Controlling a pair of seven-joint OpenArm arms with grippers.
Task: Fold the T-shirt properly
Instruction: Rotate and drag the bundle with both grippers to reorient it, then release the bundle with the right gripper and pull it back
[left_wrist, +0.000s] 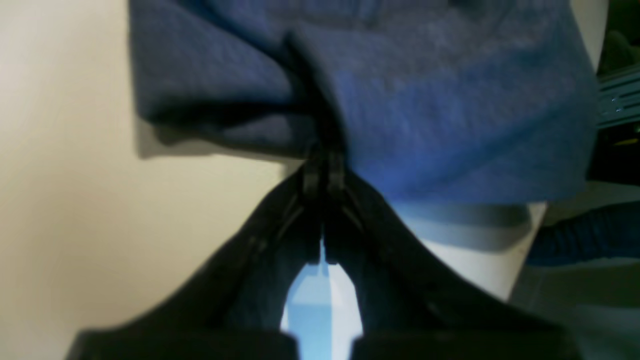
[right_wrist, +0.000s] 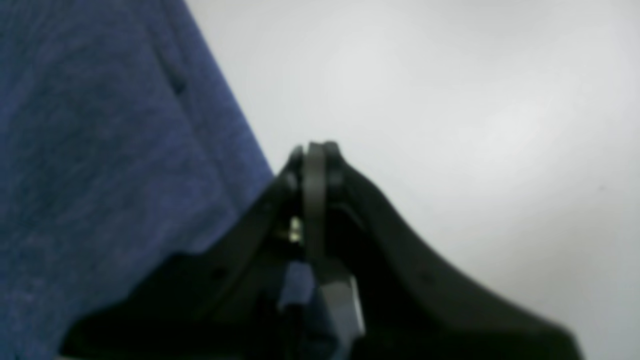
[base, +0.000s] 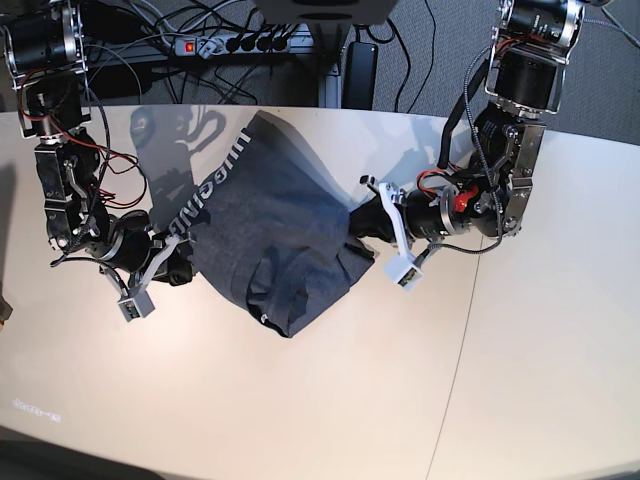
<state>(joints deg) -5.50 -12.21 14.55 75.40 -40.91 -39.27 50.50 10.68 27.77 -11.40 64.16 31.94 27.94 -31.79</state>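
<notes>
The left gripper (left_wrist: 324, 167) is clamped on a bunched fold of the shirt (base: 275, 235). The right gripper (right_wrist: 315, 150) is closed on the edge of the cloth. The shirt hangs between them over the table (base: 330, 400), mid-spread; next, regrip the left side and stretch flat.

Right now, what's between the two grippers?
Only the T-shirt, bunched and stretched between the right gripper and left gripper; both are shut on its edges, as the base view shows.

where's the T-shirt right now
In the base view the T-shirt hangs bunched over the table, left of centre, stretched between the right gripper and the left gripper.
</notes>
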